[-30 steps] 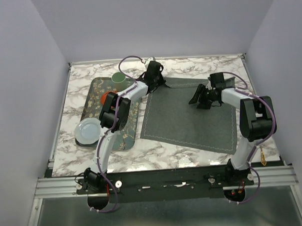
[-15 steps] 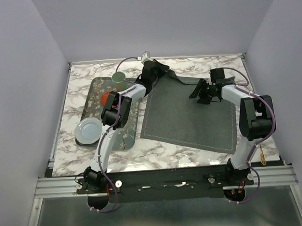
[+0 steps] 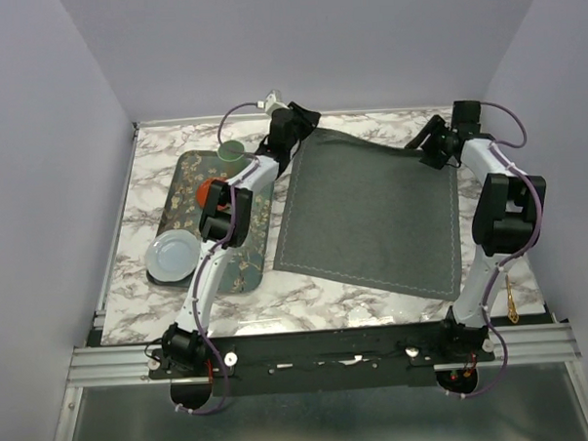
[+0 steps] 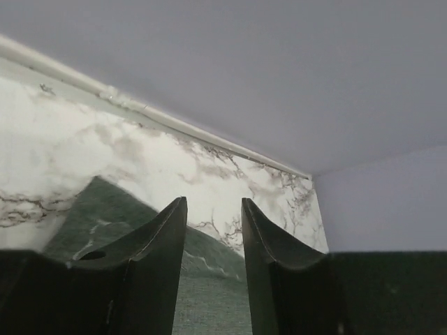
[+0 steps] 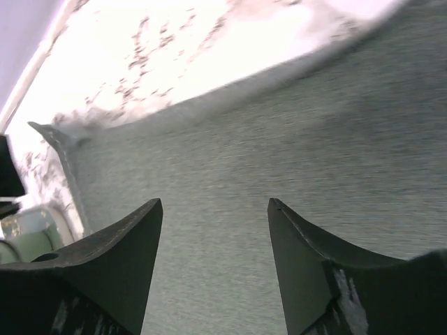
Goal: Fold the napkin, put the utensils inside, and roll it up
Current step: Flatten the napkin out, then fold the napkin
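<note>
Grey soft cloth is spread flat on the marble table (image 3: 307, 296). This napkin (image 3: 372, 212) is laid in the middle, with the green tray (image 3: 182, 177) at its 9 o'clock. A small gold utensil (image 3: 512, 305) is seen at 4 o'clock, by the table's near edge. The left gripper (image 4: 213, 209) is held over the napkin's 11 o'clock corner, with its jaws a little apart and nothing between them. The right gripper (image 5: 215, 209) is held near the 1 o'clock corner, with its jaws wide and nothing held. The napkin is judged light and floppy, so it is best pinched at a corner hem. No writing can be read.
</note>
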You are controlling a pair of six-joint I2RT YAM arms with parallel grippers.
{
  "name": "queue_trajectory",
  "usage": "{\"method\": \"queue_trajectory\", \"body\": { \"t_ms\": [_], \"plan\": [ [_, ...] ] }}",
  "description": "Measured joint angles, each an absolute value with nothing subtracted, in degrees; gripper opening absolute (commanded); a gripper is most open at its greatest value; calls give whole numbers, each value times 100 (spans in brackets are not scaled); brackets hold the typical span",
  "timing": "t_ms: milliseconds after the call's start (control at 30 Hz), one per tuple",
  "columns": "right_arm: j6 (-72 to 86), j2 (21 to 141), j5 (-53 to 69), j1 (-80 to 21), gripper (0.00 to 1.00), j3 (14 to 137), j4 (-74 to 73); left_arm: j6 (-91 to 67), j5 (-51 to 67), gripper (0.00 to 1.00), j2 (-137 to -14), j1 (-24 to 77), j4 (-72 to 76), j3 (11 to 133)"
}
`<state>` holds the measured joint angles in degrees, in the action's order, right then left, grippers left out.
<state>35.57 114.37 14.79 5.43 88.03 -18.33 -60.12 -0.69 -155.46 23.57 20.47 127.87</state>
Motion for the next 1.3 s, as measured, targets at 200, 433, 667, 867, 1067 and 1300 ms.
{"method": "queue_trajectory", "body": {
  "t_ms": [200,433,667,867,1067,1300],
  "plan": [
    [3597,11673,1503,825,73,8930,-2005,-5500,-82,66,-15303,2364,1949,12888],
    [3597,12097,1704,825,73,9382,-2132,-4960,-16,64,-14897,2499,1299,12744],
    [3371,11461,1632,749,71,8729,-2386,-4379,75,63,-13834,3033,-91,12191],
    [3087,9835,1253,222,70,6978,-2606,-3900,-45,64,-12265,3728,-1002,10608],
    [2659,8538,972,-1398,70,5520,-2698,-3529,-108,64,-10044,3953,-1619,8372],
    [2067,8106,537,-3959,44,5284,-2580,-3444,-600,75,-7472,3127,-2689,7290]
  ]
}}
